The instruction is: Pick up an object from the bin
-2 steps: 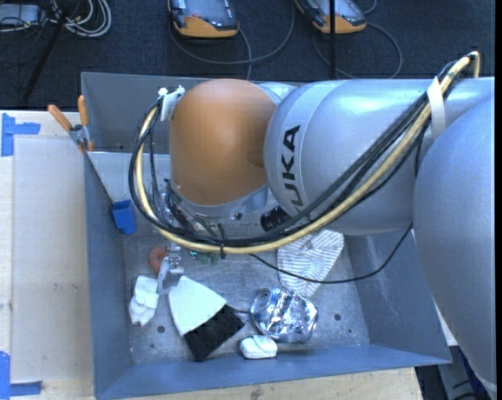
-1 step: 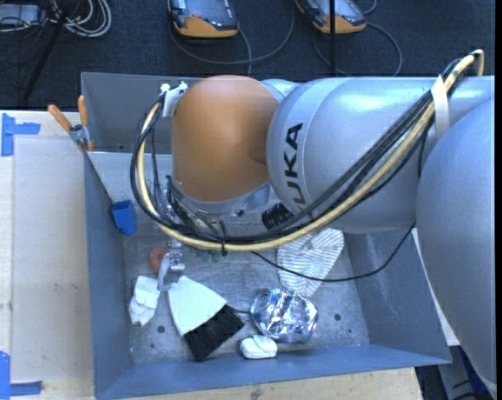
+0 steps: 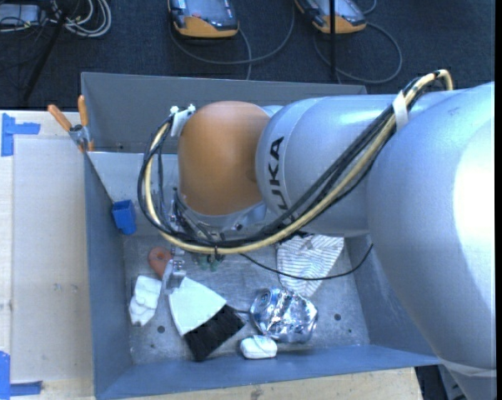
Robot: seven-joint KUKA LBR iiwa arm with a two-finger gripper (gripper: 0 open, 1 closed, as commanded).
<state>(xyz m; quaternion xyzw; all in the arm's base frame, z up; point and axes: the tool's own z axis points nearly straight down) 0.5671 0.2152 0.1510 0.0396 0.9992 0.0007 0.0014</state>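
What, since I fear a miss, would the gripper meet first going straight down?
Probably the upper corner of the flat white wedge-shaped piece just below the gripper, though depth is unclear.

Blue block [image 3: 123, 217]; black pad [image 3: 213, 333]; striped cloth [image 3: 311, 257]

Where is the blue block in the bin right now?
In the camera view, the blue block lies against the bin's left wall, above a reddish round thing.

Dark floor [image 3: 134, 57], loose cables [image 3: 86, 11]
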